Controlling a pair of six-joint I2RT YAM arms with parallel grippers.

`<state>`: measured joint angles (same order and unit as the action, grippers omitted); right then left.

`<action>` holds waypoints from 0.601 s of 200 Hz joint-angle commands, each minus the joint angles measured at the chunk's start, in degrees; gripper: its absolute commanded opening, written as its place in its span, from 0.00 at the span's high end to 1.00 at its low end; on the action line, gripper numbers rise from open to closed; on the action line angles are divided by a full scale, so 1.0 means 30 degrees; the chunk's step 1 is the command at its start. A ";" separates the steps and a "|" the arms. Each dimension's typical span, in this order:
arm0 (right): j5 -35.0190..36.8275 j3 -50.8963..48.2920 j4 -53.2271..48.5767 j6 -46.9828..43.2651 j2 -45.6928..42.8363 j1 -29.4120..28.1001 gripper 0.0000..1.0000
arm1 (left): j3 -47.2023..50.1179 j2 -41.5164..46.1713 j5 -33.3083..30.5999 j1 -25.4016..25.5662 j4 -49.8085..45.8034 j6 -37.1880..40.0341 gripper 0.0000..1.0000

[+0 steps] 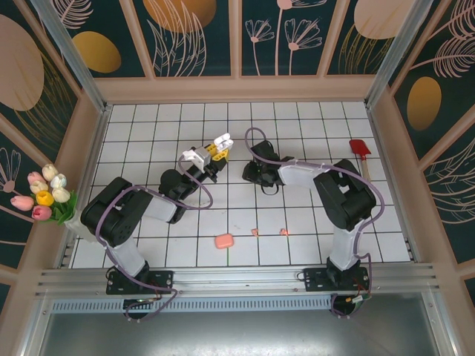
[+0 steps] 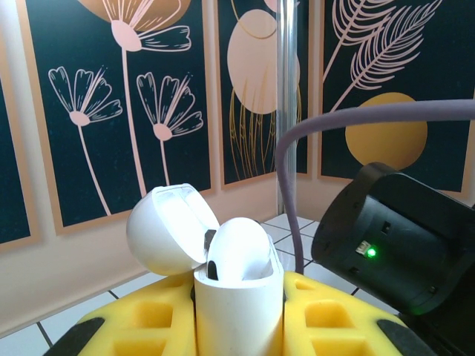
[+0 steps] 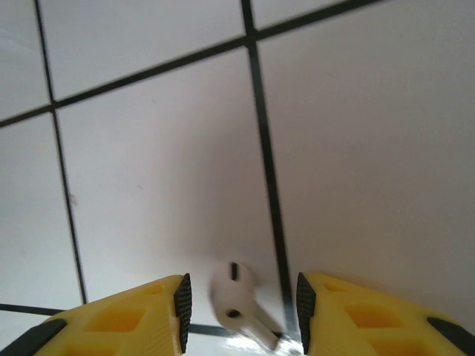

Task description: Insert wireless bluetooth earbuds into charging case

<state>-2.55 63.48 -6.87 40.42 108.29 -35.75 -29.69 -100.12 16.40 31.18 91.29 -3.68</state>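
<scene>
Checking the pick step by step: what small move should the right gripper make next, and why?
Probably close the right gripper on the white earbud: it lies on the tile between the open jaws, with gaps on both sides. The left gripper holds the white charging case, lid open, ready to receive it.

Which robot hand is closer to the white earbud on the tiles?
Right. The right gripper straddles the white earbud with open fingers; the left gripper holds the white charging case off to one side.
</scene>
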 commanded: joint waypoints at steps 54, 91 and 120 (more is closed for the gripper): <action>-0.0784 0.2201 -0.0860 -0.0468 0.0060 -0.1562 0.59 | -0.0271 0.0528 -0.0340 0.0007 0.1656 0.0283 1.00; 0.0318 0.1566 -0.1611 -0.0595 -0.1103 -0.1832 0.59 | -0.0210 0.1008 -0.0469 -0.0006 0.1739 0.0398 1.00; 0.1412 0.1501 -0.2259 -0.1322 -0.1283 -0.1444 0.59 | -0.0210 0.1117 -0.0448 0.0007 0.1760 0.0328 1.00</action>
<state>-2.31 68.49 -10.70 39.18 106.96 -41.17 -29.67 -98.65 15.75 31.18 91.29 -3.25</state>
